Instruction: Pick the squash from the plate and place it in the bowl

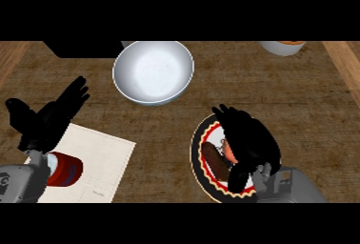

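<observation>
The squash [214,161] — dark brown, elongated — lies on the plate [200,177] beneath the right robot hand [247,138], fingers unclenched.

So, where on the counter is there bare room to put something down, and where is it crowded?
Bare brown counter lies between the white paper sheet and the dark-rimmed round plate, below the white round bowl. More shows right of the bowl. The plate is crowded: the right hand covers it, beside a brown oblong item. The left hand rests open at the left.
</observation>
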`<action>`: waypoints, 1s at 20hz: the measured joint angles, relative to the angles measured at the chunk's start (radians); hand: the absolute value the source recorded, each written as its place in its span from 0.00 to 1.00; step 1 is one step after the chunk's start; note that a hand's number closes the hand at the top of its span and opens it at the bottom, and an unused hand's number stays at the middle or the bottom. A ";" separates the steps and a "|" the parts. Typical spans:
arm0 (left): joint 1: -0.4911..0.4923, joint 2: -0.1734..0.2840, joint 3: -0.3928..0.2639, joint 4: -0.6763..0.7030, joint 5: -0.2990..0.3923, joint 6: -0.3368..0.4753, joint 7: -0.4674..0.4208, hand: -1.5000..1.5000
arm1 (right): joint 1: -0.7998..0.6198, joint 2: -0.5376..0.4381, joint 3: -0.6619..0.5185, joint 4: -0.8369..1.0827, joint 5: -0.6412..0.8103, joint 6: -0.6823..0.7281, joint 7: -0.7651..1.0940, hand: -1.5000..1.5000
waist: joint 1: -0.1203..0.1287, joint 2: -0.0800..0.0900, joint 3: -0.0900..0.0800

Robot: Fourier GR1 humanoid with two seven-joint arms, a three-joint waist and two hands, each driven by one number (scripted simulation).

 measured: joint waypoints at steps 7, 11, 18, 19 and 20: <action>-0.038 -0.006 0.047 0.029 -0.005 -0.040 0.017 0.50 | 0.006 0.048 -0.036 0.088 0.071 0.008 -0.051 0.00 | 0.000 0.001 0.000; -0.025 -0.027 0.055 0.030 -0.028 -0.048 0.002 0.50 | -0.006 0.076 -0.063 0.141 0.098 0.024 -0.070 0.00 | 0.001 0.001 0.000; -0.016 -0.056 0.064 -0.029 -0.049 -0.049 0.053 0.50 | 0.018 0.089 -0.093 0.214 0.159 0.014 -0.134 0.00 | 0.001 0.000 0.000; -0.008 -0.065 0.060 -0.029 -0.058 -0.046 0.046 0.50 | 0.028 0.096 -0.086 0.233 0.175 -0.002 -0.143 0.00 | 0.001 0.000 0.000; -0.014 -0.065 0.063 -0.038 -0.058 -0.047 0.063 0.50 | 0.018 0.092 -0.102 0.255 0.178 -0.005 -0.158 0.00 | 0.001 0.001 0.000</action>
